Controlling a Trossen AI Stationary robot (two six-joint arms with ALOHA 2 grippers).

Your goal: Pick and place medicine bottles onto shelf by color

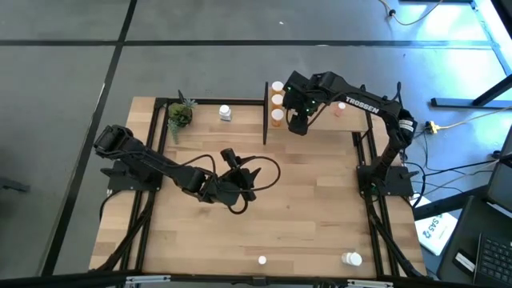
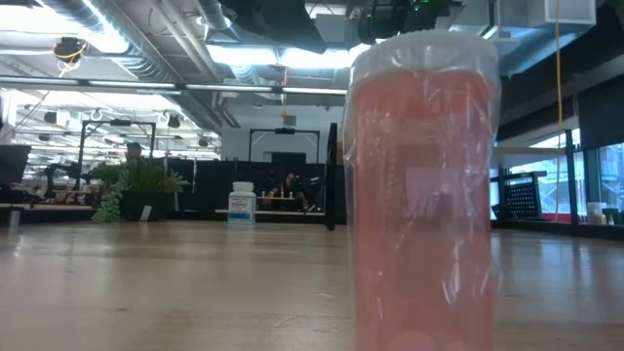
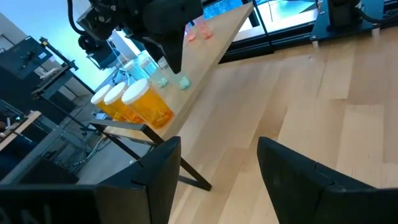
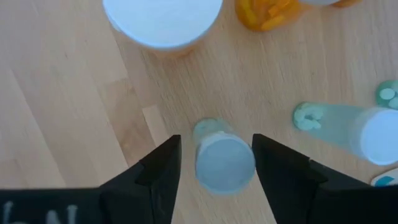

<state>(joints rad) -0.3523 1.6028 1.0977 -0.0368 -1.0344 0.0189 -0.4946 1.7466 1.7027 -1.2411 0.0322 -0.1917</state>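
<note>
White capital letters reading "TROSSEN" stand on the dark upper link of the right robot arm [image 1: 362, 103], seen from above. A white printed sheet [image 1: 433, 227] lying off the table's right edge carries dark lettering that looks like "SA", too small to read fully. The label on the small white bottle [image 2: 241, 205] across the table is illegible.

- Pinkish-red bottle [image 2: 424, 195], low view: stands right of the frame's middle, base cut by the bottom edge, blurred; hides the surface behind it.
- Green bottle [image 4: 224, 163] between the right pincer [image 4: 216, 168] fingers: contact with either finger cannot be told.
- White-capped bottle [image 4: 163, 22], right wrist view: cut by the top edge.
- Orange bottle [image 4: 267, 12]: only its lower part shows.
- Two small white items [image 1: 262, 259] near the surface's front edge: too small to identify.
</note>
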